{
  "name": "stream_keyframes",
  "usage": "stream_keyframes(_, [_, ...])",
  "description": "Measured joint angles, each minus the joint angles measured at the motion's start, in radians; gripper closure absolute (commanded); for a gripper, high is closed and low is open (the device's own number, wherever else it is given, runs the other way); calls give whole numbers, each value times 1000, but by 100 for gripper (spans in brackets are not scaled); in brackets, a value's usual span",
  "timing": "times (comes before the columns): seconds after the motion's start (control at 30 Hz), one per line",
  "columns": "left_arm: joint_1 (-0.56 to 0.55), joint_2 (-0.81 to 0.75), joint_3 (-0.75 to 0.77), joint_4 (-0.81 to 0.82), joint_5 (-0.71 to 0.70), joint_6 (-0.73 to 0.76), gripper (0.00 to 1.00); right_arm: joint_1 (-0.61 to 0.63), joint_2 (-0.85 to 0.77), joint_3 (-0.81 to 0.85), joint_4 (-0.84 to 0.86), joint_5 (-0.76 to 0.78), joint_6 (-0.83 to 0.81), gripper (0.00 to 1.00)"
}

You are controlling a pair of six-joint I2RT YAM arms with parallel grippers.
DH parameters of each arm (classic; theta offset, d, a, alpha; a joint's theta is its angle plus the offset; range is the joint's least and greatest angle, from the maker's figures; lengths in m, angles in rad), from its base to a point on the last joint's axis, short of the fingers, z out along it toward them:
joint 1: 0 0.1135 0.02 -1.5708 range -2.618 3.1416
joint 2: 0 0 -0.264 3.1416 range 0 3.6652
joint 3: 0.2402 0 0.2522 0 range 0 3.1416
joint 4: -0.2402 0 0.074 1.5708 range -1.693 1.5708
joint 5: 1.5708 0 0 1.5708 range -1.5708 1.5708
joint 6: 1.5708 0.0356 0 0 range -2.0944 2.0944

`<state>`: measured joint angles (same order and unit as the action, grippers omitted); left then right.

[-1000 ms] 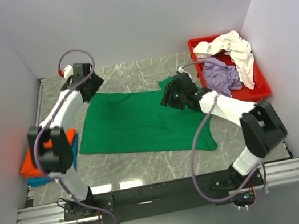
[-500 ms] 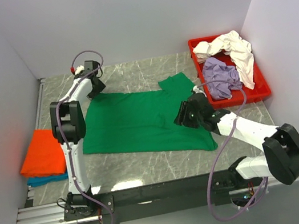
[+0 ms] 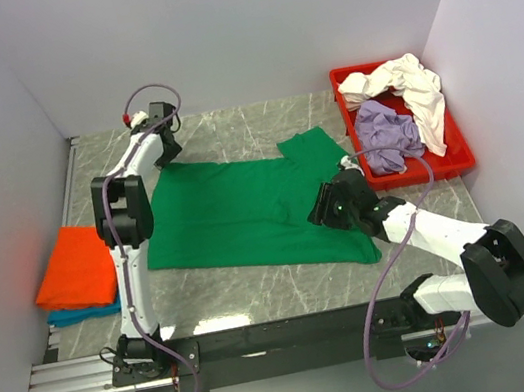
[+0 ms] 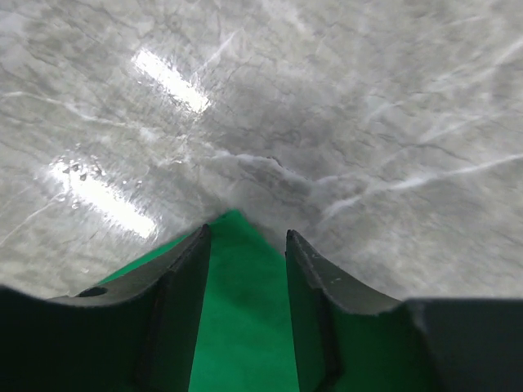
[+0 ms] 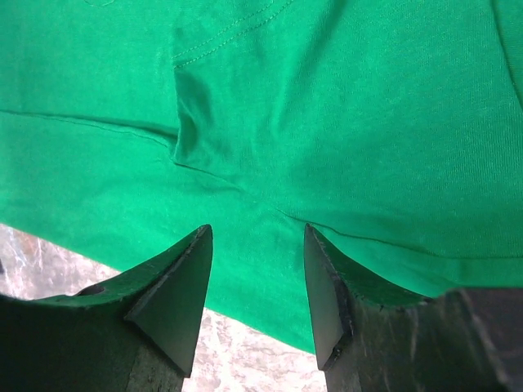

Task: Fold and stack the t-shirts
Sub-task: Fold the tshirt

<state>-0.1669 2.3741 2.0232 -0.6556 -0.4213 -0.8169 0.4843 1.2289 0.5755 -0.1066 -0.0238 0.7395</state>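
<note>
- Both arms have shifted: the left gripper (image 3: 168, 144) has gone to the far-left corner of the green t-shirt (image 3: 244, 209), and the right gripper (image 3: 324, 207) has drawn nearer, over its right side.
- Soft knit, it lies flat on the glossy, grey-veined marble table (image 3: 230, 128).
- Only the left wrist view shows the pointed cloth corner between spread dark fingers (image 4: 184, 278), unpinched.
- Only the right wrist view shows stitched seams and a crease; the jaws are apart.
- The orange t-shirt (image 3: 77, 269) is folded on the teal t-shirt (image 3: 70, 316).
- The cream-white t-shirt (image 3: 406, 79) and lavender t-shirt (image 3: 389, 138) are heaped in the red tray (image 3: 340, 101).
</note>
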Motion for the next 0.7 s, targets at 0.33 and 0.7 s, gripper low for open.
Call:
stream_keyframes(0.33, [0,39,25,-42,-35,-28,96,0,35,-6,17,-11,-2,45])
stream_keyframes(0.7, [79,-13,-70,-9,-36,-42,99,3,199,66,16,-23,-28,44])
